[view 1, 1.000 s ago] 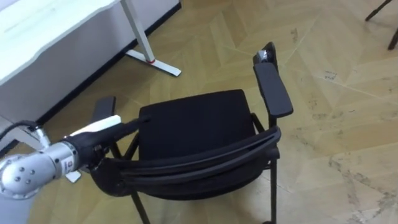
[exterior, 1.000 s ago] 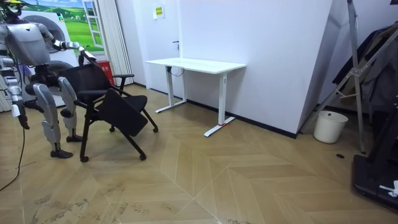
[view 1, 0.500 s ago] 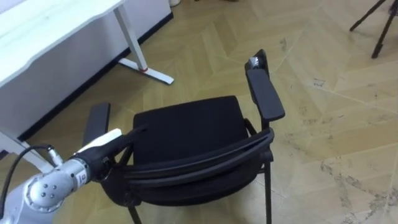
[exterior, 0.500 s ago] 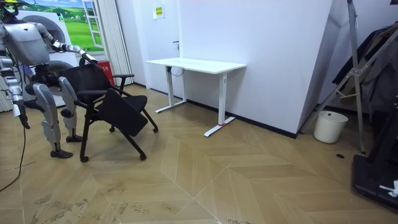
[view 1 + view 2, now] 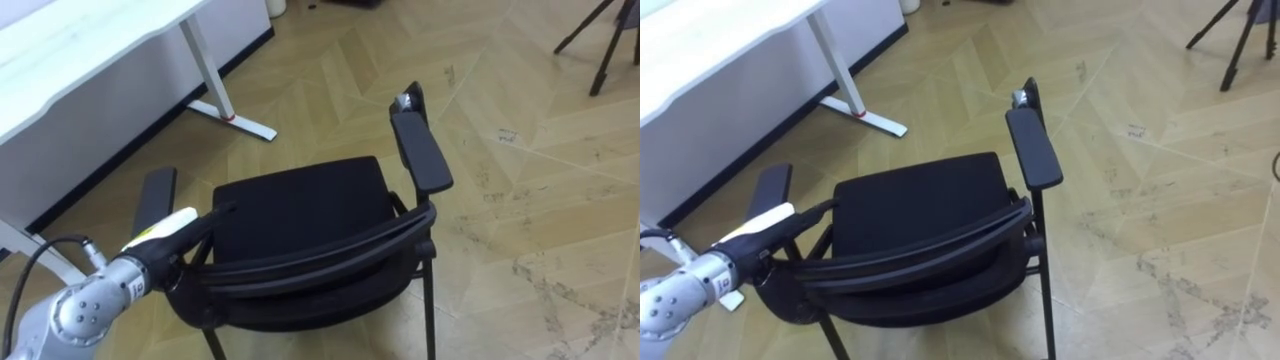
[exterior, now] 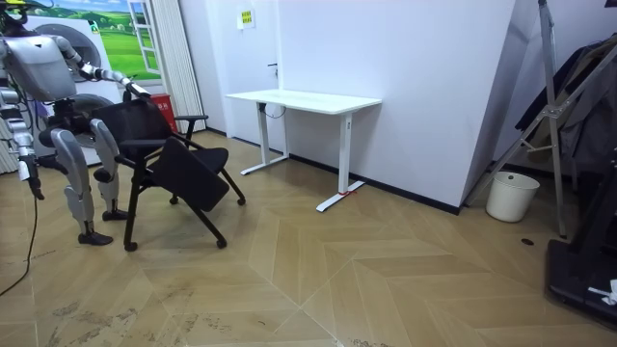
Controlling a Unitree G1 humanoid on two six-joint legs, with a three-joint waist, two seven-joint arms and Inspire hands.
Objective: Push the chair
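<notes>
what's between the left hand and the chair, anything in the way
Nothing visible. The left hand reaches in with straight fingers right at the left end of the backrest of the chair, with no other thing between them.

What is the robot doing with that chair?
The robot stands behind a black chair on the wooden floor, near a white desk. Its left hand reaches to the left end of the chair's backrest, as if to push it. Its right hand hangs by its side in the room view. The chair stands apart from the desk, not tucked under it.
</notes>
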